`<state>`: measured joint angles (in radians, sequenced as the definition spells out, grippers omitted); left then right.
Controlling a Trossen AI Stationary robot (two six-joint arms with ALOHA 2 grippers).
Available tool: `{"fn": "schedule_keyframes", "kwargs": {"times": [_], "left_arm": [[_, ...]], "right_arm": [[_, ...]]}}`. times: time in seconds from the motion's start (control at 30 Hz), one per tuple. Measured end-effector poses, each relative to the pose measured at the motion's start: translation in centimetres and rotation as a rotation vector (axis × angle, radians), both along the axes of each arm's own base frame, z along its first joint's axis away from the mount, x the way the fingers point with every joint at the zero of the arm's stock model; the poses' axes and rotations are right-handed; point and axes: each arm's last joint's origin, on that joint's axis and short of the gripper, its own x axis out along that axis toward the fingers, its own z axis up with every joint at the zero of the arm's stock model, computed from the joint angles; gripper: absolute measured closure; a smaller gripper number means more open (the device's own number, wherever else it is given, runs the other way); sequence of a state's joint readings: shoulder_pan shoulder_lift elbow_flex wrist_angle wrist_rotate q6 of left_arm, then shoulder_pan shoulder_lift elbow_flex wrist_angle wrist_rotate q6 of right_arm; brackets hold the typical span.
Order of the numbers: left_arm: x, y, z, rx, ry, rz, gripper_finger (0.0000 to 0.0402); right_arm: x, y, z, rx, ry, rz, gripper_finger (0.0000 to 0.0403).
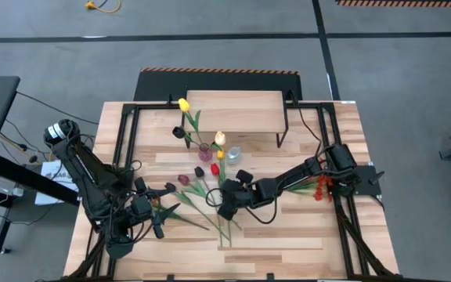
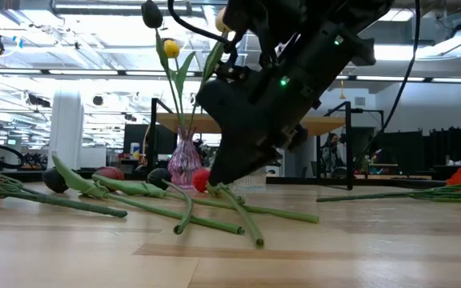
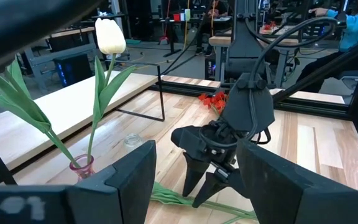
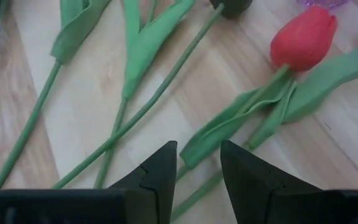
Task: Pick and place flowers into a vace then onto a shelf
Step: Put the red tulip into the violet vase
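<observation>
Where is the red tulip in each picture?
High view: red tulip lies mid-table, beside the right tool.
Low view: head peeks out behind that tool.
Left wrist view: not visible.
Right wrist view: upper right.
Shared landmark: the pink vase.

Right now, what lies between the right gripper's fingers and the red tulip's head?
In the right wrist view, only the red and yellow tulips' green leaves and stems lie before the open right gripper.
</observation>
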<state>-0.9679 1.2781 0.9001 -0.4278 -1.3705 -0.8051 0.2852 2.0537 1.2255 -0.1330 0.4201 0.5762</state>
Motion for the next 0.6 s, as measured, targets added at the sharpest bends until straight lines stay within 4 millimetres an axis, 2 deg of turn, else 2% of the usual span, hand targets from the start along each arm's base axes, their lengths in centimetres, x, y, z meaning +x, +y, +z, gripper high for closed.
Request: {"fn": "schedule_keyframes", "kwargs": {"times": [0.6], "left_arm": [[0.00,0.01,0.01,0.000,-0.002,0.002,0.0188]], "right_arm": [[0.33,0.19,-0.30,0.029,-0.023,0.015,0.0284]]}}
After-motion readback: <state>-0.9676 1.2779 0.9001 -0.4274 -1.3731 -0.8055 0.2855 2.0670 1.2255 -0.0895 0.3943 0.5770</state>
